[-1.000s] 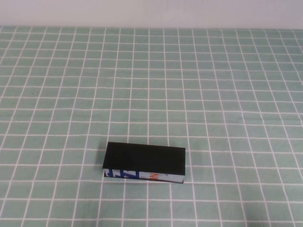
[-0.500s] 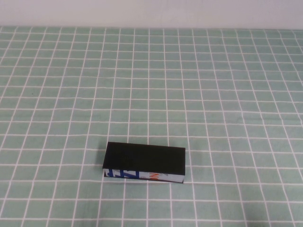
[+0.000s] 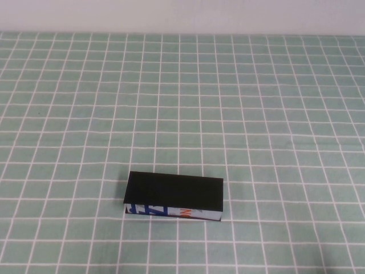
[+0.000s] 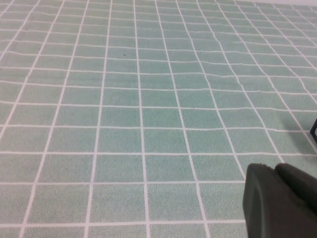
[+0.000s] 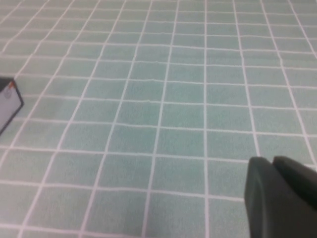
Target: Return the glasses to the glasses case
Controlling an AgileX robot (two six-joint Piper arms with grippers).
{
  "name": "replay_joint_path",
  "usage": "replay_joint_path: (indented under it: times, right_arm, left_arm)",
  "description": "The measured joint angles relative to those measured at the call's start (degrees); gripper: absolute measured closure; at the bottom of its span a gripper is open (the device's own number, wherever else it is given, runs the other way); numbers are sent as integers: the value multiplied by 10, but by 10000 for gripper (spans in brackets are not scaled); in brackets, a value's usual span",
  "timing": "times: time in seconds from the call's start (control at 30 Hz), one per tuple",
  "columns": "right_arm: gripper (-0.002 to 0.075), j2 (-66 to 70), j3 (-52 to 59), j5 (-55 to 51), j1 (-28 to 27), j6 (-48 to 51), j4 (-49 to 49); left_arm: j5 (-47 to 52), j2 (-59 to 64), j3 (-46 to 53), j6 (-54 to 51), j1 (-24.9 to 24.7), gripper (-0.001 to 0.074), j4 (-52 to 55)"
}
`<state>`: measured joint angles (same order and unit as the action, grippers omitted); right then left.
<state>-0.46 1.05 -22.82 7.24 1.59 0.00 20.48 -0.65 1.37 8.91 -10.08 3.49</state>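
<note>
The glasses case (image 3: 173,197) lies on the tabletop (image 3: 256,114) in the near middle of the high view, a little toward the robot's left. Its flat black lid is down over the box, and the white front edge with blue and orange marks faces the robot. The glasses themselves do not show in any view; whether they are inside the shut case cannot be told.

Around the case there is only the green cloth with its white grid covering the tabletop, and a pale wall (image 3: 182,14) along the far edge. Nothing rests on, against or near the case.

Neither arm shows in the high view. The left tool (image 4: 280,201) appears only as a dark finger part at the edge of the left wrist view, above bare cloth; it is pressed together. A black corner of the case just shows at that view's edge. The right tool (image 5: 280,196) shows likewise as a dark finger part over bare cloth, also pressed together, with one end of the case (image 5: 9,101) well apart from it.
</note>
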Motion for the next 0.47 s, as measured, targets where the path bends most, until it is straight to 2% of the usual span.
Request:
replay_joint_path:
  times: [0.13,0.47]
  right_arm:
    - [737,0,0,1,0,-42,-11]
    - [737,0,0,8,-1,-61,-16]
  left_arm:
    - [0,0,0,0,0,737,0]
    - [0,0,0,0,0,737,0]
